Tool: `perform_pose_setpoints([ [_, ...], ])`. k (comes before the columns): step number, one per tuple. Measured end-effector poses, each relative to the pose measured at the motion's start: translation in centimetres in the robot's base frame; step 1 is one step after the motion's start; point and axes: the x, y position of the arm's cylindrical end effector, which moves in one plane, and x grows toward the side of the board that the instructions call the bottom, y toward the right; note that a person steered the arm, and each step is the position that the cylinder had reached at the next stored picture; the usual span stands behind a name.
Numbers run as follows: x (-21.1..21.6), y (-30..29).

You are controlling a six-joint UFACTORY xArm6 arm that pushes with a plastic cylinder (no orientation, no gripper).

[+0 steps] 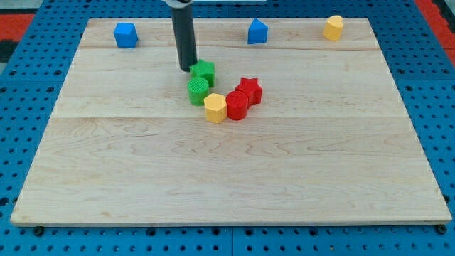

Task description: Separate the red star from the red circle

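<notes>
Yellow hexagon (pixel 215 107) touching red circle (pixel 237 105); red star (pixel 249 89) right of my tip (pixel 187 69).

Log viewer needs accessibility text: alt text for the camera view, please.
A dark rod's tip rests at the left edge of a green star, in a cluster mid-board: green circle, yellow hexagon, red circle and red star, the reds touching. Two blue blocks and a yellow block sit along the wooden board's top edge.
</notes>
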Motion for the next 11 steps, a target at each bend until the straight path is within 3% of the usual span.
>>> perform_pose_setpoints([
  [3, -2.1, 8.4],
  [4, 0.2, 10.4],
  [10, 18.8, 10.2],
  [11, 18.7, 2.5],
])
